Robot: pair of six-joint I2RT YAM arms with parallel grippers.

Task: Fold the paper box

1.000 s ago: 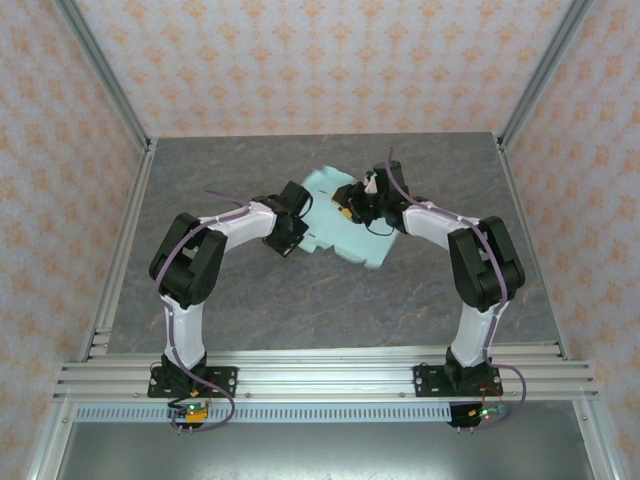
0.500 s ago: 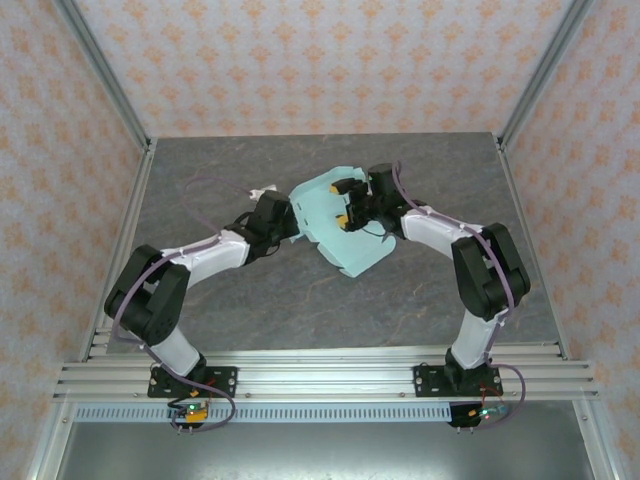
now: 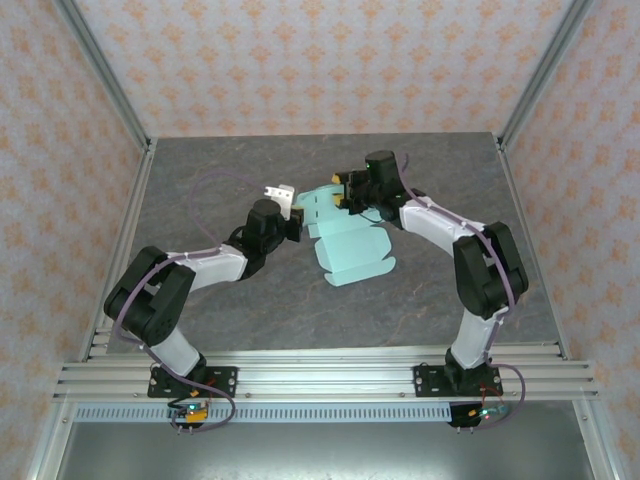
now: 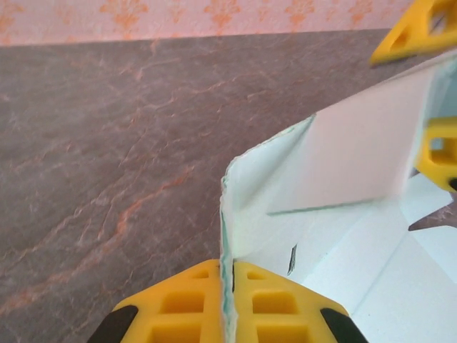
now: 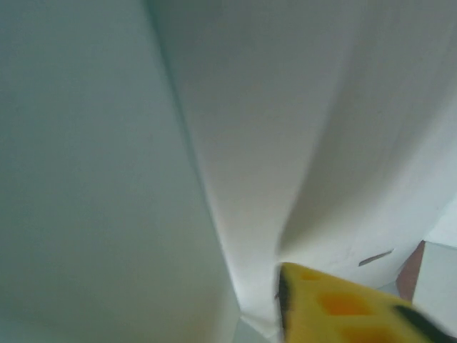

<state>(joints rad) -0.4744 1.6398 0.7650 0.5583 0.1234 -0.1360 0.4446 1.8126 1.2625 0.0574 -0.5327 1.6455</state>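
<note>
Paper box point(image 3: 355, 255): mint card, mostly a flat die-cut sheet. It lies mid-surface point(image 3: 220, 170), a touch toward 12 o'clock from centre in the top view. The near half, toward 6 o'clock, is flat on the surface. The far end, at its 11 to 12 o'clock, is lifted; in the left wrist view one panel stands near upright with a crease along its base.

Left gripper point(image 4: 227, 279) comes in from the box's 9 to 10 o'clock. Its yellow fingers are pressed together on a thin raised card edge, a firm pinch.

Right gripper point(image 3: 345, 195) is at the box's 12 o'clock. The left wrist view shows the upright panel standing between its two yellow fingers point(image 4: 437, 153). They don't clamp the panel yet, only bracket it. Its own camera is too close to the card to help.

Step, as I judge it: early. You're raising and creasing the far-end walls, and no box shape is closed yet.

Next move likely calls for this: keep the left pinch as the anchor, and have the right push the panel over along its crease. Go gently, since thin card can buckle or slip out of the pinch. Watch that the flat half doesn't drag across the surface.
</note>
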